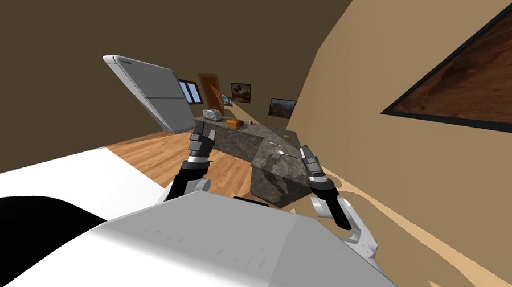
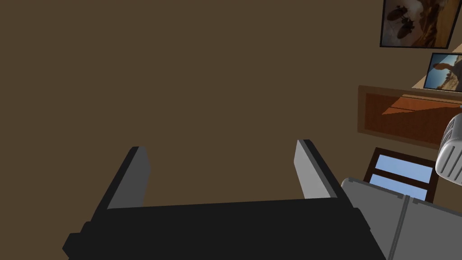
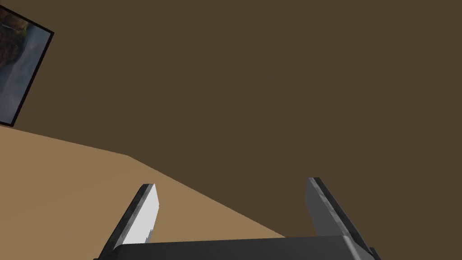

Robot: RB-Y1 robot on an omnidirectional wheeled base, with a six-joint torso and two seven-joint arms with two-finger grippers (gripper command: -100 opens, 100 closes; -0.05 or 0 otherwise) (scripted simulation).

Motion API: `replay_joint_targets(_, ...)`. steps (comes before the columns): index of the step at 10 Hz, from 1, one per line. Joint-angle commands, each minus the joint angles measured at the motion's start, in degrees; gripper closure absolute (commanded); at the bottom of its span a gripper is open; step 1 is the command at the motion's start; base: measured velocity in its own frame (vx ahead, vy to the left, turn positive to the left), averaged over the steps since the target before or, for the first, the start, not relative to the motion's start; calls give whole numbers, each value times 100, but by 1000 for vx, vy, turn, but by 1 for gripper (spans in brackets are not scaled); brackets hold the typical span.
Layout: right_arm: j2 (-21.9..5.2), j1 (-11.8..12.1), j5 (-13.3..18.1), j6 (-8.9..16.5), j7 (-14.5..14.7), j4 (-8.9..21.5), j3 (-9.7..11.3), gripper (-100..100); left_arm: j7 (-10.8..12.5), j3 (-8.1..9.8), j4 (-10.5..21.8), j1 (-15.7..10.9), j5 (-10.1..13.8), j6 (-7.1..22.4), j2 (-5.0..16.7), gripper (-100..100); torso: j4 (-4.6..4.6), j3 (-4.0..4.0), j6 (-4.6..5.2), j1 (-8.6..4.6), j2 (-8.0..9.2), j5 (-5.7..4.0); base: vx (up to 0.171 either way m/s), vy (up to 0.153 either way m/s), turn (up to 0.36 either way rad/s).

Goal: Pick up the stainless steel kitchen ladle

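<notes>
Two robot arms are raised in front of a dark speckled stone counter (image 1: 273,169) that stands on a wood floor (image 1: 151,153) beside a tan wall (image 1: 369,73). The left gripper (image 1: 204,130) is released, its two light grey fingers (image 2: 131,176) standing wide apart with nothing between them and touching nothing; it hangs off the counter's open side, over the floor. The right gripper (image 1: 306,150) is spread just as wide and is also empty, poised above the counter's near end on the wall side. The ladle (image 1: 281,152) lies flat on the counter top, in its near section and a little toward the wall side, near the right gripper's tips but apart from them. It is a very small, pale silvery thing with a rounded bowl at one end and a thin handle; finer detail is too small to tell. A second slim silvery utensil (image 1: 275,144) lies just beyond it on the same top. At the counter's far end sit a white toaster (image 1: 213,114) and an orange-brown loaf (image 1: 234,124), and a light grey fridge (image 1: 150,93) stands past that end. The head view takes in the counter and everything on it. The left wrist view looks past its open fingers at a brown wall, catching the fridge's top and the toaster's edge. The right wrist view has its parted fingers (image 3: 144,212) against brown and tan walls.
</notes>
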Motion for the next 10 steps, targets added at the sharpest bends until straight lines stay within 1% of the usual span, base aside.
replay_joint_targets(1,-286,-83,108,-58,-31,280,2,-100,0,0,0,0,0,0,0,0,0,0,0,0,0,0,-19,69,183)
replay_joint_targets(2,-422,-83,108,-58,-31,280,2,-100,0,0,0,-1,0,0,0,0,0,-1,-4,2,-1,0,-15,58,100)
replay_joint_targets(3,-621,-151,211,-103,-49,528,27,-100,0,0,0,0,0,0,0,0,0,-1,0,-2,-2,0,-22,72,192)
replay_joint_targets(4,-758,-151,211,-103,-49,544,27,-100,0,0,0,-1,0,0,0,0,0,0,-3,2,0,0,-14,60,110)
replay_joint_targets(5,-954,-209,317,-147,-63,737,71,-100,0,0,0,0,0,0,0,0,0,-1,0,-1,-1,0,-14,78,241)
replay_joint_targets(6,-1097,-209,317,-147,-63,820,71,-100,0,0,0,-1,0,0,0,0,-1,-2,-4,5,-2,0,-10,57,110)
replay_joint_targets(7,-1271,-258,425,-192,-72,1026,131,-100,0,0,0,0,0,0,0,0,-1,-1,1,-2,-2,0,-13,64,184)
replay_joint_targets(8,-1437,-258,425,-192,-72,1105,131,-100,0,0,0,0,0,0,0,0,-1,-1,-3,-1,-2,0,-8,56,136)
replay_joint_targets(9,-1637,-298,536,-236,-75,1302,209,-100,0,0,0,0,0,0,0,0,-1,-2,1,-4,-3,-1,-8,69,237)
replay_joint_targets(10,-1776,-298,536,-236,-75,1395,209,-100,0,0,0,0,0,0,0,0,-1,-2,-3,1,-4,-1,-12,48,124)
